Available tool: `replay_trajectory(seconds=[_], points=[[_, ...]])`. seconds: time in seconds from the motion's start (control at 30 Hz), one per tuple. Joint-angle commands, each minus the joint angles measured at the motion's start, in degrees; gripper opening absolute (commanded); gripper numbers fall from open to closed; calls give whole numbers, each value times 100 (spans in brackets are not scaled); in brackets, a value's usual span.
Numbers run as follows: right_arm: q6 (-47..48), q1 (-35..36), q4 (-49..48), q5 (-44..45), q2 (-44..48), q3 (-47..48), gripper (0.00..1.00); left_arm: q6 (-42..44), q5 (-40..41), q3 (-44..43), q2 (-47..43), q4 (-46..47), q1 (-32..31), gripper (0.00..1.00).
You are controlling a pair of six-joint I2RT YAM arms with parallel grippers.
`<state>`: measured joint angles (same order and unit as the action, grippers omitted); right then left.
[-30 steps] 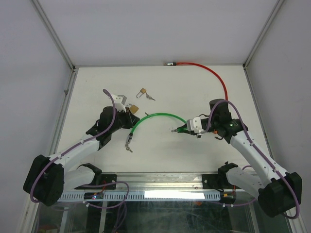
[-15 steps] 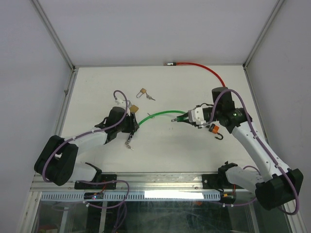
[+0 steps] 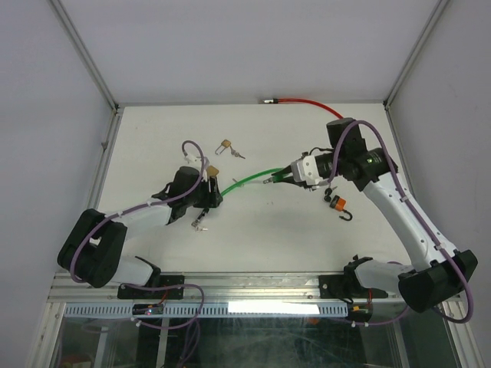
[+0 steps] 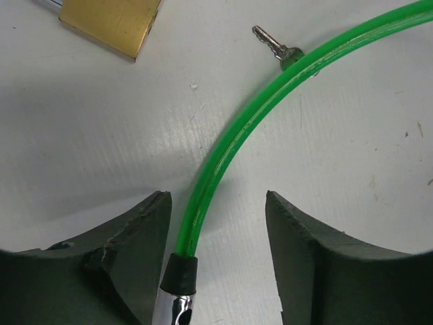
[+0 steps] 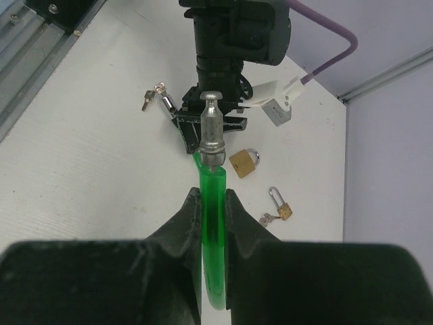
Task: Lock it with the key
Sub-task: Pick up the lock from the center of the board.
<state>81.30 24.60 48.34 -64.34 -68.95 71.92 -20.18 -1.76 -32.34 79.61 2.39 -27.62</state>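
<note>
On the white table (image 3: 153, 138) I see both arms reaching toward one green cable (image 3: 244, 182). From above, the cable bends from the left gripper (image 3: 212, 201) up and across to the right gripper (image 3: 278, 179). My right gripper is squeezed tight on the cable, just behind its shiny metal pin (image 5: 211, 128), and the pin sticks out past the fingertips and points at the left arm. My left gripper has its two black fingers (image 4: 128, 250) standing apart. The cable runs between them, lying on the table, closer to one finger than the other, and I cannot tell if it touches that finger. At that end the cable goes into a black sleeve (image 4: 180, 271) and then into a silver lock piece (image 5: 166, 103). A bunch of keys (image 5: 151, 95) lies right at that silver piece, on the near side of the left gripper. Just past the left fingers sits a brass padlock (image 4: 111, 24), flat on the table and apart from the cable. One lone key (image 4: 269, 40) pokes out from under the green cable close by. Farther back on the table is a small padlock (image 3: 225, 143) with its little keys (image 3: 239, 154) just beside it. A red cable (image 3: 314, 104) lies along the far edge. An orange and black padlock (image 3: 336, 202) sits just beside the right arm. Any letters on the locks and the keys are too small for me to read.
</note>
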Motion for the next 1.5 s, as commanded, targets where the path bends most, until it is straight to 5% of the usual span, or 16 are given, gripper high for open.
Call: replay_trajectory(seconds=[0.0, 0.3, 0.57, 0.8, 1.23, 1.47], points=[[-174, 62, 114, 42, 131, 629, 0, -52, 92, -86, -483, 197, 61, 62], [-2963, 62, -1008, 1004, 388, 953, 0, -524, 295, 745, -2904, 579, 57, 99], [-5244, 63, -1517, 1505, 237, 1251, 0, -2209, -1093, 1780, -3691, 1933, 63, 99], [-6983, 83, -1704, 1448, -259, 1830, 0, -3928, -1394, 2700, -4137, 3204, 55, 84], [-8728, 115, -2467, 728, -1039, 3193, 0, -5463, -452, 3324, -4399, 3469, -309, 87], [-9376, 103, -3035, 523, -1184, 3488, 0, -6219, 851, 3228, -3788, 3670, -1352, 89]])
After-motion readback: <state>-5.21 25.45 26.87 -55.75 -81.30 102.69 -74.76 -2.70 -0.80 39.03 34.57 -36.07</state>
